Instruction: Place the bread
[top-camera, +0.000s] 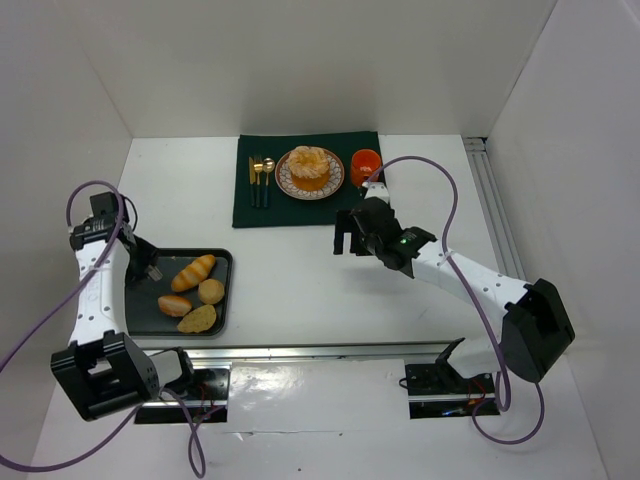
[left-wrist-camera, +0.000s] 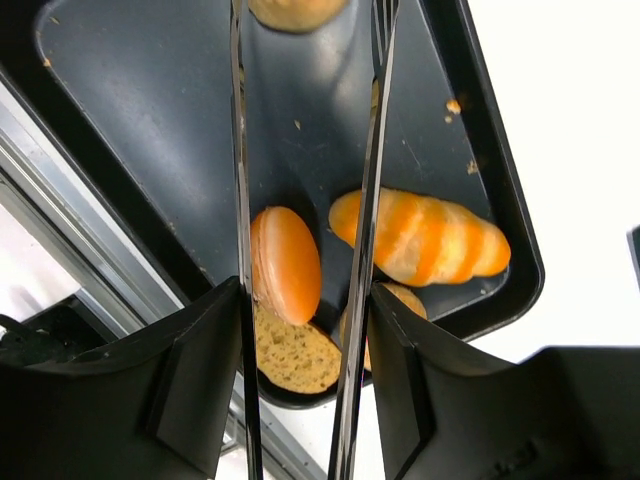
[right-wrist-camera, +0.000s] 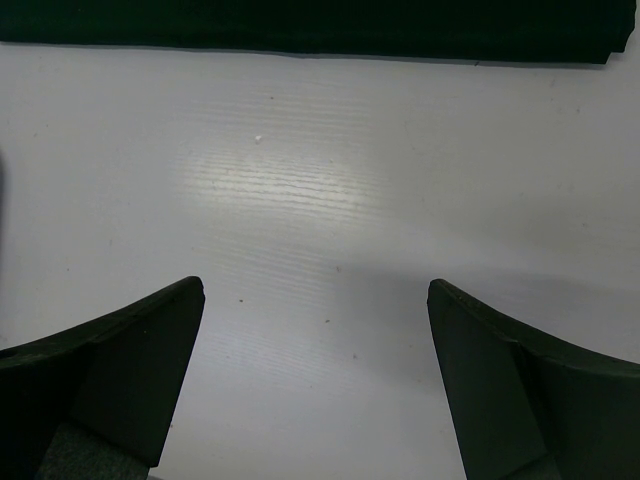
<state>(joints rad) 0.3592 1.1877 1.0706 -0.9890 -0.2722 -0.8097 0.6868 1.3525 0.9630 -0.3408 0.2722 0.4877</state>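
Several breads lie in a black tray at the near left: a striped long roll, a round bun, an oval roll and a flat slice. My left gripper is at the tray's left side, shut on metal tongs whose two blades stand apart over the oval roll and next to the striped roll. Another bread piece shows between the blades at the top edge; whether they hold it is unclear. My right gripper is open and empty over bare table.
A dark green mat at the back holds a patterned plate with a round bread, gold cutlery and an orange cup. White walls close in both sides. A metal rail runs along the near edge.
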